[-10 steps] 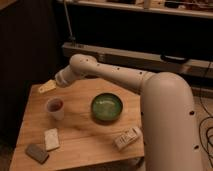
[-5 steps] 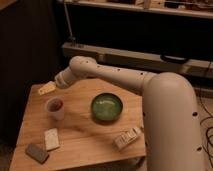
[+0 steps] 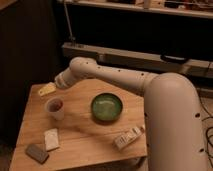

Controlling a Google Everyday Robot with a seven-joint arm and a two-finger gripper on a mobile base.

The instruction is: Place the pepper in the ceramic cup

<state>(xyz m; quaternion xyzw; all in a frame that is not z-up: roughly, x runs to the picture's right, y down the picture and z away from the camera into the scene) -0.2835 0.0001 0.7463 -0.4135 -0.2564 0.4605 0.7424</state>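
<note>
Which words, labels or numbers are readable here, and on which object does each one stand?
None can be read.
Small carton at the table's front edge: print too blurred.
Pale packet and grey block: no lettering visible.
Gripper, over the table's back corner behind the ceramic cup: no lettering visible.

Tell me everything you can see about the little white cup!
The ceramic cup is small, plain white and smooth-looking, wider at the rim than the base, with no handle showing. It stands upright on the wooden table, toward the left side in the camera view, apart from the green bowl. Something reddish, likely the pepper, shows inside. The gripper hangs above and behind it, not touching.
</note>
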